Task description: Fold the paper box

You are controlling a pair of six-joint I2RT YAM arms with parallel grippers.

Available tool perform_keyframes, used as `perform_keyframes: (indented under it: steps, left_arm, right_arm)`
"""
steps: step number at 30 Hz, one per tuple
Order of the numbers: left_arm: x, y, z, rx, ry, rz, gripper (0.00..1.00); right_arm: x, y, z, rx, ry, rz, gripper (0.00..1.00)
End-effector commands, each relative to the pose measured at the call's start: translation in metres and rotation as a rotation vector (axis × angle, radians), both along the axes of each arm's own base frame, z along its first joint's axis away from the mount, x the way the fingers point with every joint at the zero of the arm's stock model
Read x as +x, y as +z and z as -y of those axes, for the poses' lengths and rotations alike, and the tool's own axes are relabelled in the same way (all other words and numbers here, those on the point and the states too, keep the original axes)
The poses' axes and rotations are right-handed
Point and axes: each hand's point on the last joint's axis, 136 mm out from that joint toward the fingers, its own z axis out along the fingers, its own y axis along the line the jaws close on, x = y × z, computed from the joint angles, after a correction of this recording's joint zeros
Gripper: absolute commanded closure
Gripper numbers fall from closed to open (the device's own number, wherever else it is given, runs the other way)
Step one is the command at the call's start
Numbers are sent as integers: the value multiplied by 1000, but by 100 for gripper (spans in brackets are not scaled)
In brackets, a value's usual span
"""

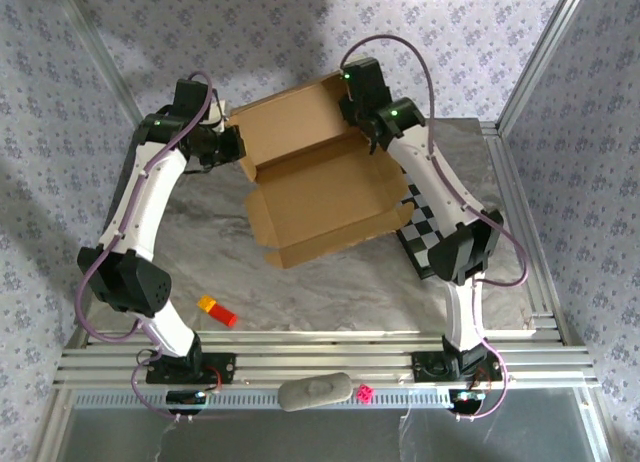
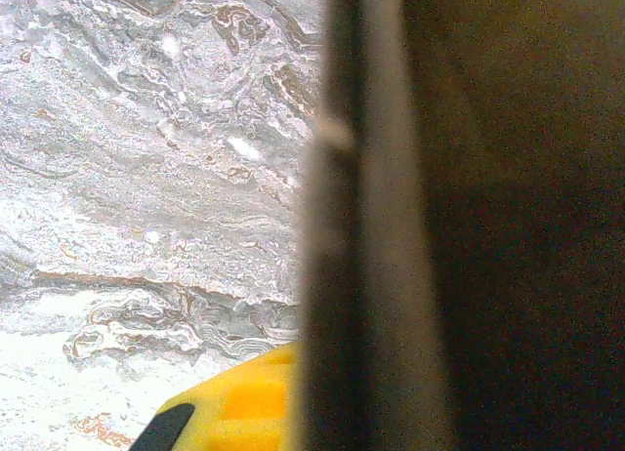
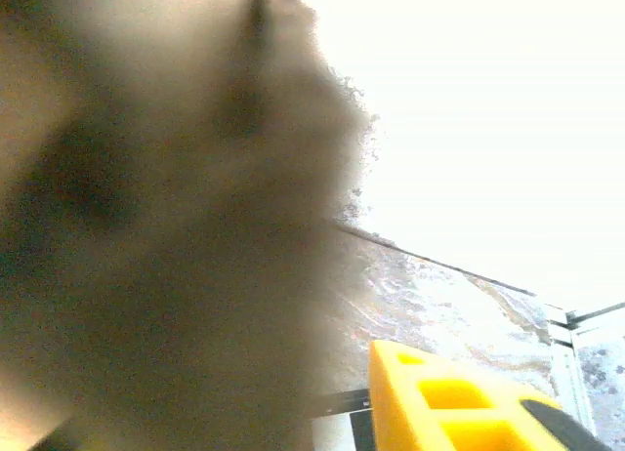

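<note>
1. A small orange-and-red block [image 1: 217, 310] lies towards the near left corner of the marbled tabletop [image 1: 330, 297], well apart from the rest.
2. The left fingers [image 2: 244, 412] are together, pinched on the left side flap of the paper box [image 1: 320, 197]. In the left wrist view a cardboard edge runs upright just beside the yellow finger.
3. The paper box, plain brown and half formed, sits open at the middle of the tabletop towards the far edge, with its back panel raised.
4. The right fingers [image 3: 439, 402] are at the box's far right corner. The cardboard there is a close blur, but the fingers are apart, not clamped.
5. A black-and-white checkered board [image 1: 420, 227] lies near the right edge, just beside the box.
</note>
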Motion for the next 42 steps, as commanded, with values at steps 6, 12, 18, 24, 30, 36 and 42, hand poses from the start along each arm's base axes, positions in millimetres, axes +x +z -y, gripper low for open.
perform_keyframes:
  steps: [6, 12, 18, 24, 30, 36, 42]
  left_arm:
    - [5, 17, 4, -39, 3, 35, 100]
    - [8, 15, 5, -35, -3, 26, 100]
    - [11, 22, 6, -38, -8, 45, 100]
    - [12, 22, 7, -40, -11, 46, 100]
    - [11, 22, 7, -39, -15, 44, 100]
    - [12, 24, 7, -37, -14, 49, 100]
    - [12, 23, 6, -33, -15, 44, 100]
  right_arm:
    - [-27, 36, -12, 147, 144, -13, 58]
    - [-27, 41, -14, 185, 168, -12, 51]
    - [-28, 45, -18, 200, 189, -12, 47]
    - [-27, 44, -11, 173, 156, -3, 50]
    - [-18, 40, 4, 89, 70, 23, 73]
    - [-16, 20, 15, -37, -38, 12, 70]
    - [-19, 11, 24, -59, -63, -7, 61]
